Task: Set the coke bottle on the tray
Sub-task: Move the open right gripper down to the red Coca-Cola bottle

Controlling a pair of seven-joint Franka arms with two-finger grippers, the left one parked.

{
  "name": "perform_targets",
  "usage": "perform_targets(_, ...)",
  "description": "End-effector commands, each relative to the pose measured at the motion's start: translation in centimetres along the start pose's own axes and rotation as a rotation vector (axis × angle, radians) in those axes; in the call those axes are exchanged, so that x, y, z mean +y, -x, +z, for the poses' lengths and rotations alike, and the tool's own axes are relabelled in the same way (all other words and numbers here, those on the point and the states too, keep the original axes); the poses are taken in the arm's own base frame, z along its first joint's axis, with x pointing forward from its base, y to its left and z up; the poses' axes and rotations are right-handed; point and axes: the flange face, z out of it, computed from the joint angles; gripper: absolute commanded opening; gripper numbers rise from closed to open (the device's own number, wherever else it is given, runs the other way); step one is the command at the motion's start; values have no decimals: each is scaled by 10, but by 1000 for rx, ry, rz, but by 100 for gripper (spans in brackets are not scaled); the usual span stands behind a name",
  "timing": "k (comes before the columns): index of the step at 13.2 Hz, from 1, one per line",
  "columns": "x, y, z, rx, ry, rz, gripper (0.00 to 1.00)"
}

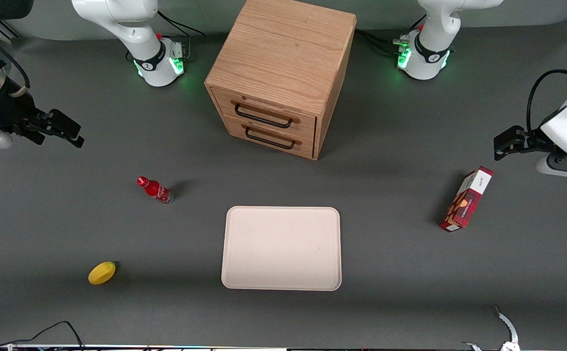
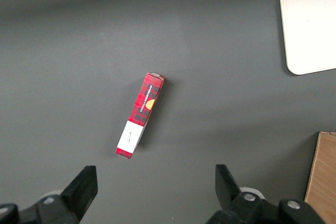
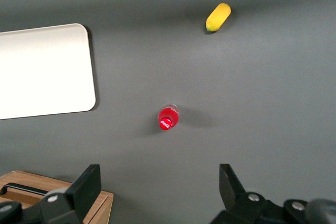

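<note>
The coke bottle (image 1: 155, 189) stands upright on the grey table, with a red cap, a red label and a clear base. It is apart from the cream tray (image 1: 281, 247), toward the working arm's end and slightly farther from the front camera. The tray is flat and bare. My right gripper (image 1: 74, 135) hangs open and empty above the table, farther from the front camera than the bottle and well apart from it. In the right wrist view the bottle (image 3: 168, 118) shows from above, ahead of the open gripper (image 3: 159, 187), with the tray (image 3: 42, 72) beside it.
A wooden drawer cabinet (image 1: 283, 73) stands at the back middle, both drawers shut. A yellow lemon (image 1: 102, 272) lies nearer the front camera than the bottle. A red carton (image 1: 466, 199) lies toward the parked arm's end. A black cable lies at the front edge.
</note>
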Motion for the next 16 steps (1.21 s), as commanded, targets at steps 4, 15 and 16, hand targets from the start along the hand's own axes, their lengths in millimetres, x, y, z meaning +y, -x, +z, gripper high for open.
perform_targets(4,-9,4,43,-117,4,23,100)
perform_targets(15,-10,29,290,-12,-27,55,100)
perform_targets(16,-8,32,294,-12,-27,57,100)
